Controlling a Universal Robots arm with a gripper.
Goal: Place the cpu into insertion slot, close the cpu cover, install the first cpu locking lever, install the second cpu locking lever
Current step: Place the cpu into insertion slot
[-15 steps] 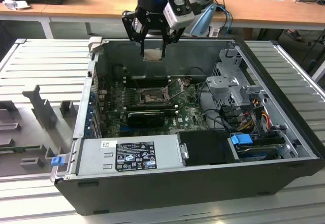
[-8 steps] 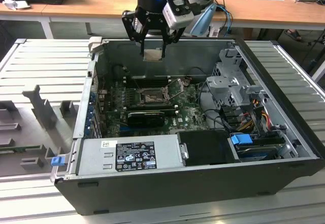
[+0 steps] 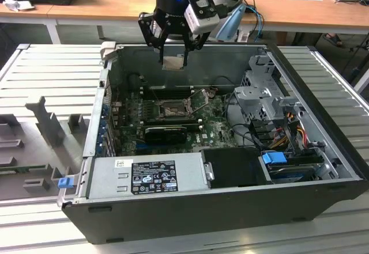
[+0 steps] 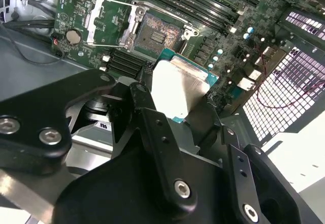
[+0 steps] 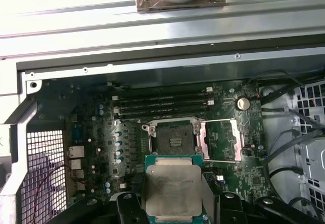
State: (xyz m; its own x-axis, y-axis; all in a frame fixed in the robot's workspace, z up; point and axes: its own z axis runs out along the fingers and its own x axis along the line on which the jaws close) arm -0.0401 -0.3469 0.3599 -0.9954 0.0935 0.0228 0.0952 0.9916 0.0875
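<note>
— Where is the chip at this moment?
— In the air. The gripper (image 3: 174,57) is clamped on the cpu (image 5: 172,189) by two opposite edges. The chip's metal face is turned toward the first wrist view, and it hangs above the open computer case (image 3: 173,208).

— And the socket?
— The insertion slot (image 5: 175,141) lies bare on the green motherboard (image 5: 101,148), apart from the chip. The cpu cover (image 5: 222,140) is folded open just beside it.

— What does a clean placement ask for?
— By my reading: bring the chip square over the black rim, keep it level and lower it straight. Never drag it across the pin field. The open cover and the memory slots (image 5: 162,104) leave little margin.

— The setting?
— The case rests on a grey ribbed metal table (image 3: 323,75). Wooden desks (image 3: 104,3) run behind it, and grey fixtures (image 3: 46,121) stand at the exterior view's left.
</note>
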